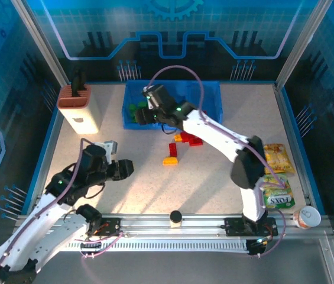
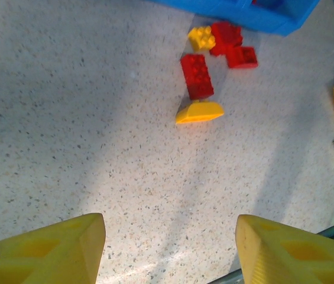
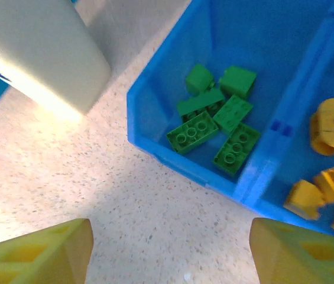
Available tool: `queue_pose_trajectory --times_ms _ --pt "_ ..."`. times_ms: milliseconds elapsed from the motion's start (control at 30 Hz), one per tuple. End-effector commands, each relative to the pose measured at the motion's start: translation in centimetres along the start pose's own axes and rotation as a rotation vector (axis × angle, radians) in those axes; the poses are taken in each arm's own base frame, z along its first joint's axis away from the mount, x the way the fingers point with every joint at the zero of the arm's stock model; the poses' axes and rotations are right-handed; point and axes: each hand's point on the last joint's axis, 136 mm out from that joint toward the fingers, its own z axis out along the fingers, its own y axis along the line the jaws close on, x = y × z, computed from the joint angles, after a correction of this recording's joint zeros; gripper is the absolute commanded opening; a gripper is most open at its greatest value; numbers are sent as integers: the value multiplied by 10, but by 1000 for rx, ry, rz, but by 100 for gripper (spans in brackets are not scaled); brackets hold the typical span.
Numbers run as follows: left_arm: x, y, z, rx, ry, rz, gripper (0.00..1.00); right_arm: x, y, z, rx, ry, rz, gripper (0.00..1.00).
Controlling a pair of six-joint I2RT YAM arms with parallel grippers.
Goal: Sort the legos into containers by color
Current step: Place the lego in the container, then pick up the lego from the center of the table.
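Yellow fingers (image 2: pixel 60 248) of the empty, released left tool (image 2: pixel 168 236) face loose red and yellow legos (image 2: pixel 197 76) straight ahead; the right tool (image 3: pixel 171 242), also released, hovers over the containers (image 3: pixel 161 89).

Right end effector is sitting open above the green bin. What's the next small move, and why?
Probably raise the right end effector and draw it toward the loose pieces. Its fingers stand apart with nothing between them. The green bricks already lie in the end bin of the tray, and a red brick and a yellow piece wait on the table in front.
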Motion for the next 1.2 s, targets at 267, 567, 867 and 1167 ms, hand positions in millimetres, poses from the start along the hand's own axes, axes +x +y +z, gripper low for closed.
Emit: queue_pose_trajectory --times_ms 267,567,867,1167 --pt "11 -27 66 34 124 61 64 87 -60 -85 40 -42 165 79" --pt "6 -41 134 -23 231 104 65 200 -88 -115 20 38 364 79" --pt "4 -45 193 -113 355 216 65 233 -105 -145 37 18 390 80" --pt "0 -44 228 -149 388 279 64 250 -113 -156 28 -10 420 80"
